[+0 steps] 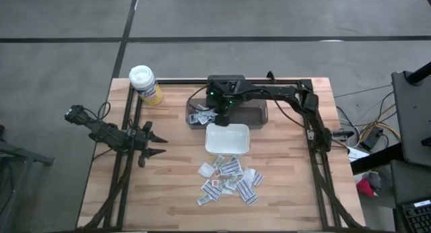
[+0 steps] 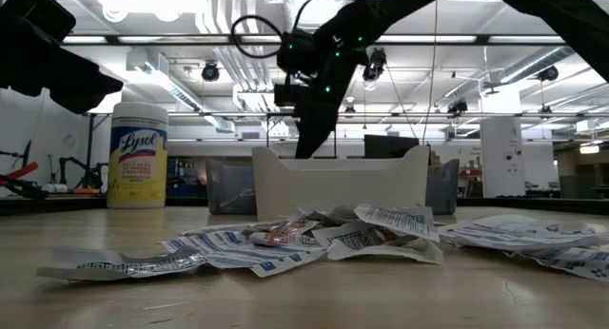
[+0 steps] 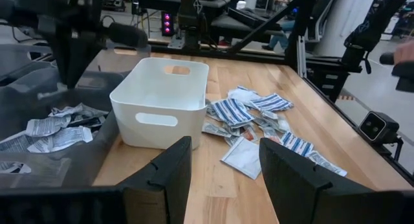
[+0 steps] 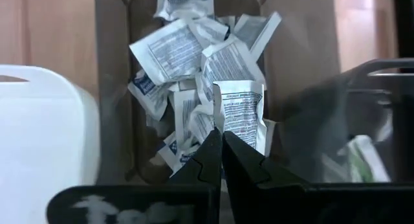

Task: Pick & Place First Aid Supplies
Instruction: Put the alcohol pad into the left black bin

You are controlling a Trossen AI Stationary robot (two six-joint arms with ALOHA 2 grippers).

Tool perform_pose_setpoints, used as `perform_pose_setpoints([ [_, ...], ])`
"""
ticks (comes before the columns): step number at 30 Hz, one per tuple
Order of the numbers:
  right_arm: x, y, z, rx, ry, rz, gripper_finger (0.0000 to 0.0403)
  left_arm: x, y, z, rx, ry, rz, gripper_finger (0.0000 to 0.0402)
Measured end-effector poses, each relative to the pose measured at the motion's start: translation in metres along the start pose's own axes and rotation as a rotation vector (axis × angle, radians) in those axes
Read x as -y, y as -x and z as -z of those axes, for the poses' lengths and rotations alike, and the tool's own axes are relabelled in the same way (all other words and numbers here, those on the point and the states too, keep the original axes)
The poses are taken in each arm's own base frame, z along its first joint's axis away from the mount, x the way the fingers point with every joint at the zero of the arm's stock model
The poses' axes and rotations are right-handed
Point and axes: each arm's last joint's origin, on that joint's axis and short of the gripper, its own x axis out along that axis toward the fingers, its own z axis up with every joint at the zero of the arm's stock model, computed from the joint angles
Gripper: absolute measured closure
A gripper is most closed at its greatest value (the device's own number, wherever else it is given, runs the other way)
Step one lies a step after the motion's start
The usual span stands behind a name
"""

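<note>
From above, the right pincer hangs over the dark tray above the white dish at centre; packets lie scattered below the dish, more in the tray's left end. The left pincer waits at left, fingers partly open. In the right wrist view, the right pincer is pinched shut, empty, above the tray's pile.

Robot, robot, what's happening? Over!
Right pincer shut and empty above grey tray. Left pincer open, waiting. Nothing in the way.
</note>
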Motion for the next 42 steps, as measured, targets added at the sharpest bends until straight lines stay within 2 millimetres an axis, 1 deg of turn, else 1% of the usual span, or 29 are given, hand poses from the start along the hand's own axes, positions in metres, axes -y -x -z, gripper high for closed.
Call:
perform_pose_setpoints([
  [3,0.002,-0.008,0.001,-0.013,-0.005,-0.015,0.0394,0.000,0.000,0.000,0.000,0.003,0.000,0.0225],
  [5,0.002,-0.009,0.001,-0.013,-0.005,-0.018,0.0394,0.000,0.000,0.000,0.000,0.003,0.000,0.0225],
  [10,0.002,-0.008,-0.003,0.001,-0.004,-0.015,0.0394,0.000,0.000,0.000,0.000,0.002,0.000,0.0225],
  [21,0.002,-0.009,-0.003,-0.002,-0.004,-0.020,0.0391,0.000,0.000,0.000,0.000,0.002,0.000,0.0225],
  [24,0.002,-0.009,-0.003,-0.002,-0.005,-0.023,0.0374,0.000,0.000,0.000,0.000,0.002,0.000,0.0225],
  [31,0.002,-0.007,-0.005,0.005,-0.016,-0.022,0.0319,0.000,0.000,0.000,0.000,0.002,0.000,0.0225],
  [34,0.003,0.004,-0.014,0.030,-0.012,-0.016,0.0302,0.000,0.000,0.000,0.000,0.002,0.001,0.0225],
  [38,0.001,0.033,-0.030,0.048,-0.004,-0.017,0.0289,0.000,0.000,0.000,-0.002,0.004,0.011,0.0225],
  [42,-0.005,0.062,-0.045,0.073,-0.019,-0.021,0.0287,0.001,0.000,0.000,-0.004,0.026,0.021,0.0225],
])
